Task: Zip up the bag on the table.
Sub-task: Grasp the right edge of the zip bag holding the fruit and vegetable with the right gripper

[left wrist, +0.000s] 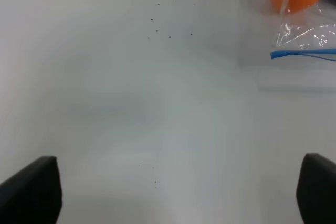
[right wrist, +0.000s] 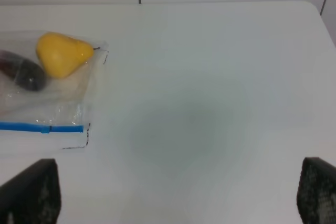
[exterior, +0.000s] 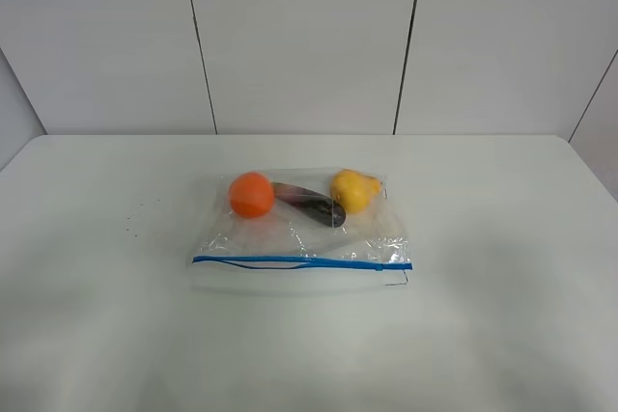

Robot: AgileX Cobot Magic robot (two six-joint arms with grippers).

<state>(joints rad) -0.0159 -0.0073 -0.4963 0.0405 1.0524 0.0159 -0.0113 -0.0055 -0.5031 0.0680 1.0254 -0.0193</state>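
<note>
The clear bag lies flat in the middle of the white table, its blue zipper strip along the near edge. Inside it are an orange fruit, a purple one and a yellow one. Neither arm appears in the exterior high view. My left gripper is open over bare table, well short of the bag's left corner. Open too, my right gripper hangs off the bag's right side, apart from it.
White wall panels rise behind the table's far edge. A few tiny dark specks mark the tabletop left of the bag. The right table edge shows in the right wrist view.
</note>
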